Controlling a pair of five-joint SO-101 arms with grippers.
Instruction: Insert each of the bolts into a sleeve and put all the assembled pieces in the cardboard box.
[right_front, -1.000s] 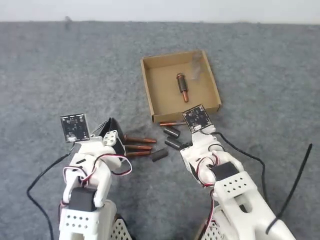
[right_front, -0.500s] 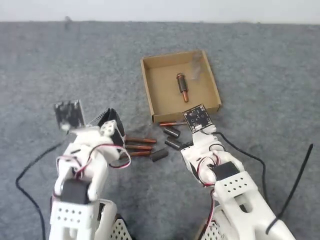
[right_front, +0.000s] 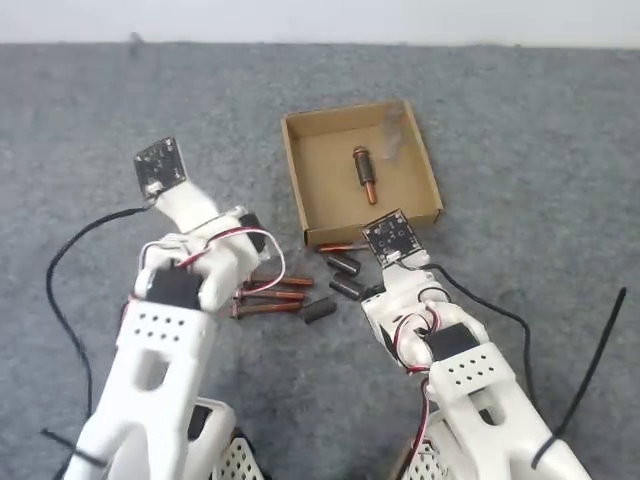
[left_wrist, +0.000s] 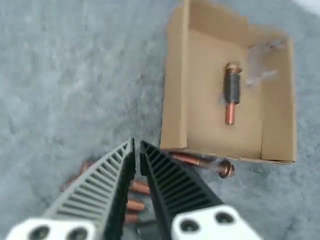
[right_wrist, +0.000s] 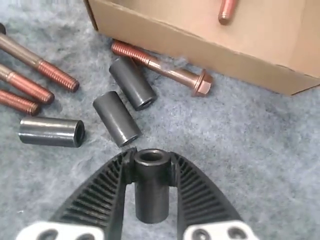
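From above, turned the left wrist over the bolts (right_front: 272, 296) in the last second; by the left wrist, left claw (left_wrist: 136, 144) closed, empty, near the cardboard box (left_wrist: 174, 90) holding one assembled piece (left_wrist: 231, 90); by the right wrist, right claw (right_wrist: 151, 156) gripping a sleeve (right_wrist: 151, 197), likely awaiting a bolt

Sleeved bolt (right_front: 364, 172) in cardboard box (right_front: 293, 172), loose bolt (right_front: 336, 247) alongside

Four loose bolts (right_wrist: 160, 67), four bare sleeves (right_wrist: 116, 118) (one held), one assembled piece (right_front: 364, 172), one cardboard box (left_wrist: 175, 100).
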